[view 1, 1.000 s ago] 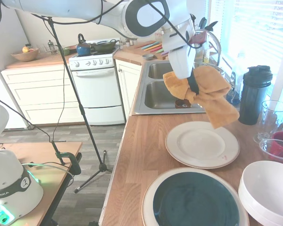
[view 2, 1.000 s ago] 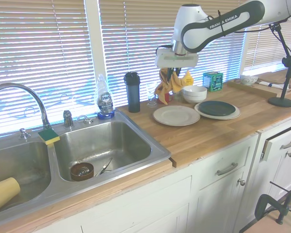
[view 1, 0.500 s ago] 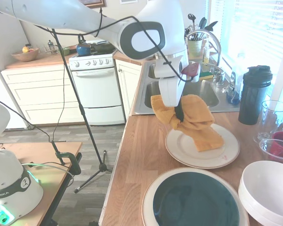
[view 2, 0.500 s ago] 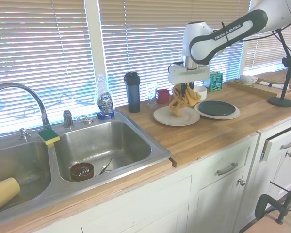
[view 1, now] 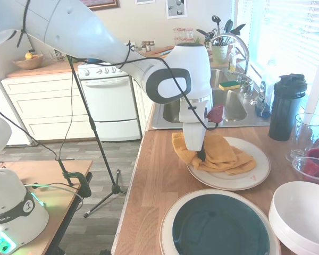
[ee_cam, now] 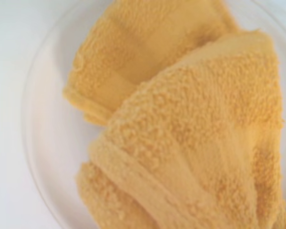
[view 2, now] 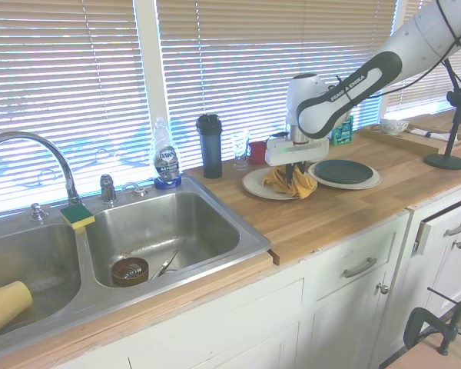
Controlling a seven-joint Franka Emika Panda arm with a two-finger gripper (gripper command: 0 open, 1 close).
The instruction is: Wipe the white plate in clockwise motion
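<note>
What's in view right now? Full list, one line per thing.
plate: 1, cream-white, on the counter by the sink, under the towel
towel: 1, yellow-orange, bunched on the plate, one end hanging over its rim
teal plate: 1, dark teal centre, pale rim, beside the white plate
bowl: 1, white, deep, next to the teal plate
shaker bottle: 1, black, near the window
glass: 1, clear, beside the bottle
soap bottle: 1, clear with blue label, behind the sink
sponge: 1, yellow and green, on the sink edge
sink: 1, steel, double basin
stove: 1, white, far wall
gripper: 1, white, jaws shut on the towel
</note>
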